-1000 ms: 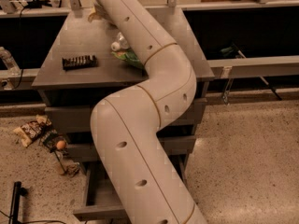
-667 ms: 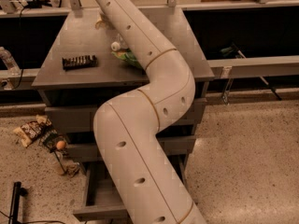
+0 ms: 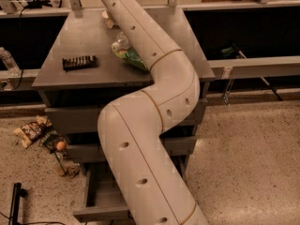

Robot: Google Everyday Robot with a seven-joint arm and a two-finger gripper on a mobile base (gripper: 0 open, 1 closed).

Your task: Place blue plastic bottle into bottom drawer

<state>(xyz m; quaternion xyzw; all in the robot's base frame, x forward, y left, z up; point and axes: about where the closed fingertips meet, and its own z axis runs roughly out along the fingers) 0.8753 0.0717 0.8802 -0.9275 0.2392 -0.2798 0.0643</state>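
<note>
The blue plastic bottle [image 3: 121, 41], clear with a pale label, lies on the grey cabinet top [image 3: 84, 36], resting against a green snack bag [image 3: 128, 58]. My white arm [image 3: 154, 107] crosses just right of both and hides part of the bag. The gripper is mostly hidden by the arm, over the cabinet top near the bottle. The bottom drawer [image 3: 100, 198] is pulled open at the foot of the cabinet. The arm covers its right part.
A black snack bar [image 3: 79, 62] lies at the cabinet top's left. A small pale part of the gripper shows near its back. A clear bottle [image 3: 8, 60] stands on the left rail. Snack bags and an orange ball [image 3: 41, 134] litter the floor at left.
The arm's upper part has shifted slightly to the right, so a little more of the bottle and the green bag shows. The objects have not moved.
</note>
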